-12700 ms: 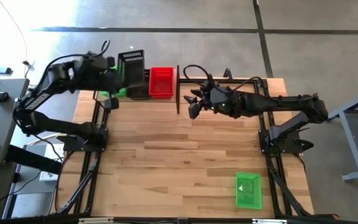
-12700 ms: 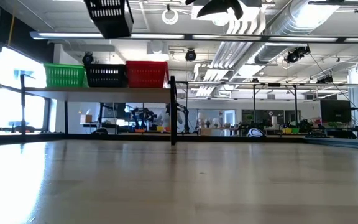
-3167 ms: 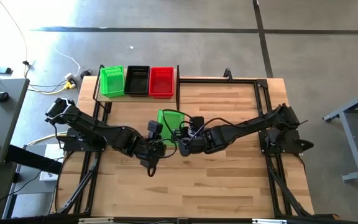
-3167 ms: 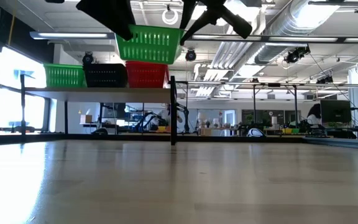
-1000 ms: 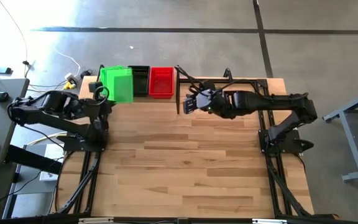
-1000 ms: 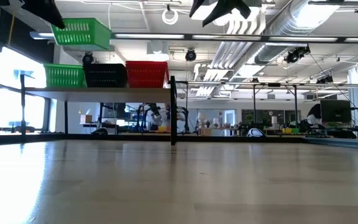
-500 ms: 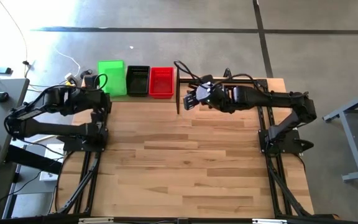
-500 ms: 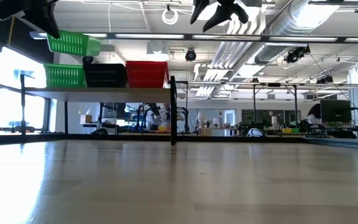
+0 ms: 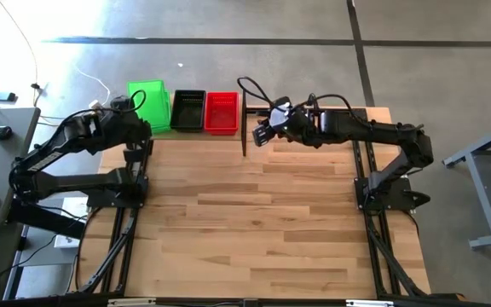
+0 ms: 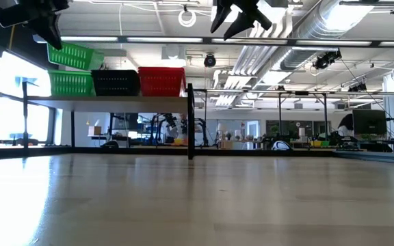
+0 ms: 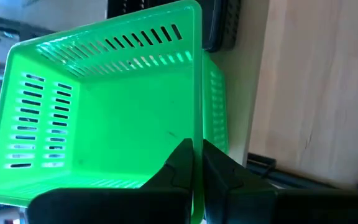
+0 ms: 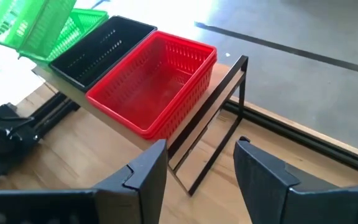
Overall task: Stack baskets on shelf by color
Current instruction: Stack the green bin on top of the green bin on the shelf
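Three stacks stand side by side on the shelf (image 10: 115, 100) at the far left corner of the table (image 9: 254, 213): green basket stack (image 10: 70, 83), black basket stack (image 10: 116, 83) and red basket stack (image 10: 161, 81).

The left gripper (image 11: 196, 163) is raised over the green end of the shelf and grasps a green basket (image 9: 146, 96). In the left wrist view its two dark fingers (image 11: 178, 163) are clenched on the basket's near rim, one finger inside the wall and one outside, so that the thin green wall passes between them; the open inside of the basket faces the camera. In the low view the held basket (image 10: 74, 56) is tilted, its low end toward the black stack, and it hangs just above the green stack; whether the two touch cannot be told. In the right wrist view the held basket (image 12: 27, 25) shows tilted above the green stack (image 12: 84, 25).

The right gripper (image 12: 194, 165) hovers beside the shelf's right end post, near the red stack (image 12: 154, 90) and above the table edge. Its fingers (image 12: 145, 171) are spread apart and hold nothing. In the high view this gripper (image 9: 262, 134) sits just right of the red stack (image 9: 221, 112), apart from it.
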Motion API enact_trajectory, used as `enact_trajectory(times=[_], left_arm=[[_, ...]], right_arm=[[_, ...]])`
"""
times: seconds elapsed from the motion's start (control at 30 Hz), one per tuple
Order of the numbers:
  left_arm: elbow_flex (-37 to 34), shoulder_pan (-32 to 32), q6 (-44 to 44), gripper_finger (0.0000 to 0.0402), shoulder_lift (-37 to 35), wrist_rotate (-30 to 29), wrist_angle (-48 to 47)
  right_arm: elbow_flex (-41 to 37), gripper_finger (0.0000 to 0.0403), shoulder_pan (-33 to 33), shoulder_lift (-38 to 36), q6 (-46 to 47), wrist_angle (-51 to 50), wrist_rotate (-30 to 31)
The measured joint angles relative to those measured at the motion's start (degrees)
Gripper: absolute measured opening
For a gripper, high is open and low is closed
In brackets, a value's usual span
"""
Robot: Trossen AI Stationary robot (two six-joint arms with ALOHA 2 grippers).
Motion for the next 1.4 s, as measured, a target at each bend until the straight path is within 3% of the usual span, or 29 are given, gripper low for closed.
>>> enact_trajectory(times=[0.43, 0.67, 1.4], left_arm=[[0.0, 9.0, -0.1, 0.0001, 3.4, 3.3, 1.6], [0.0, 12.7, 1.3, 0.0001, 4.0, 8.5, 3.7], [0.0, 21.0, 2.8, 0.0002, 7.8, 15.0, 5.6]], right_arm=[[0.0, 0.0169, -2.8, 0.0, -6.4, 0.0, -4.8], [0.0, 0.0169, -3.9, 0.0, -9.3, 0.0, -7.1], [0.0, 0.0169, -5.0, 0.0, -15.4, -0.5, -7.3]])
